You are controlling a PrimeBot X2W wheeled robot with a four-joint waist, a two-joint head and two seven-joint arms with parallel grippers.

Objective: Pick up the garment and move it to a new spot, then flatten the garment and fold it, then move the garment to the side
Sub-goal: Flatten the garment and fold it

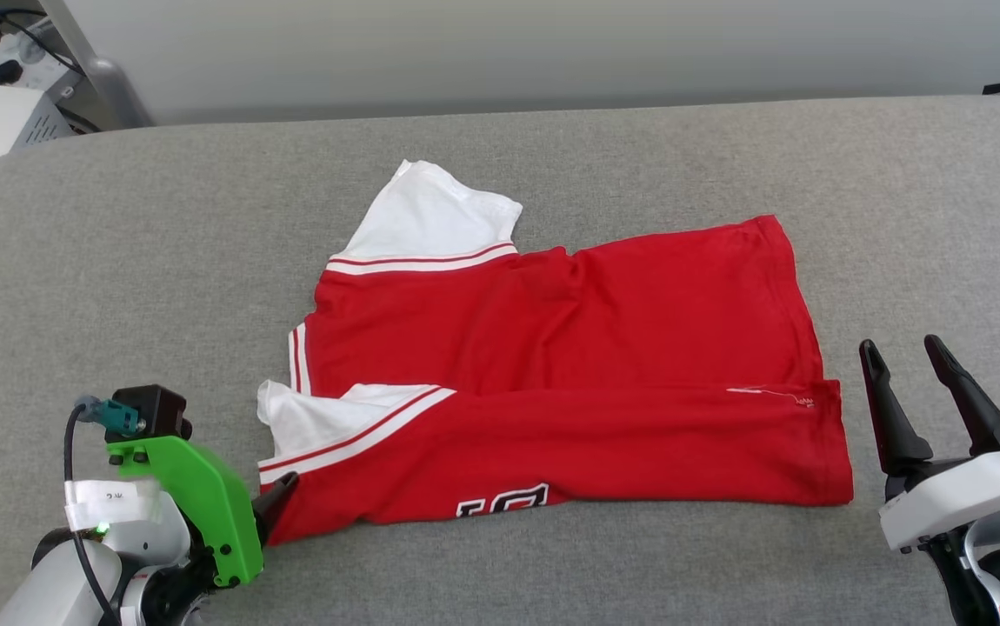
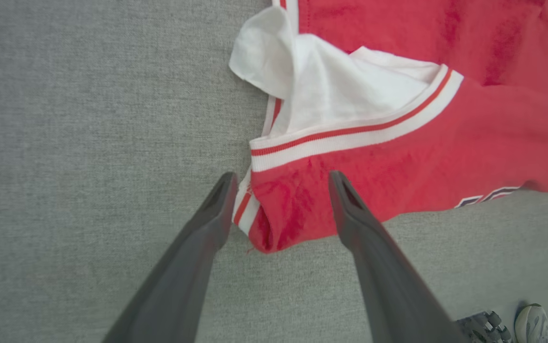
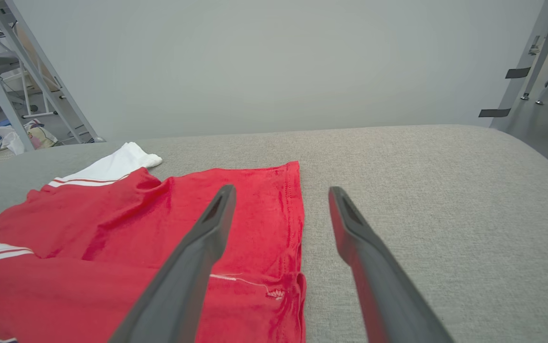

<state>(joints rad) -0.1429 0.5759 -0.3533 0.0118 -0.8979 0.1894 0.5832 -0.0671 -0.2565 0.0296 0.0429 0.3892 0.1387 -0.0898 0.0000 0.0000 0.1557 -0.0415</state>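
Across the grey bench [image 1: 117, 261] before you, the shirt [image 1: 570, 348] lay crosswise. Its near long edge was folded up over the body, so only a sliver of black-and-white lettering [image 1: 500, 500] peeked out. Your left tool [image 2: 282, 175] stood spread, straddling the shirt's near sleeve-side corner without pinching it. Your right tool [image 1: 900, 343] was spread too, just beside the hem [image 1: 813, 348] and clear of the cloth. You would have judged the shirt light, limp and soft: thin jersey that drapes, creases and drags on the bench's coarse weave, and is not fragile. The doubled fold corners and the stitched hem looked like your best holds. The far sleeve [image 1: 430, 213] lay flat and the near sleeve [image 1: 309, 422] crumpled, both white with thicker red-striped bands.
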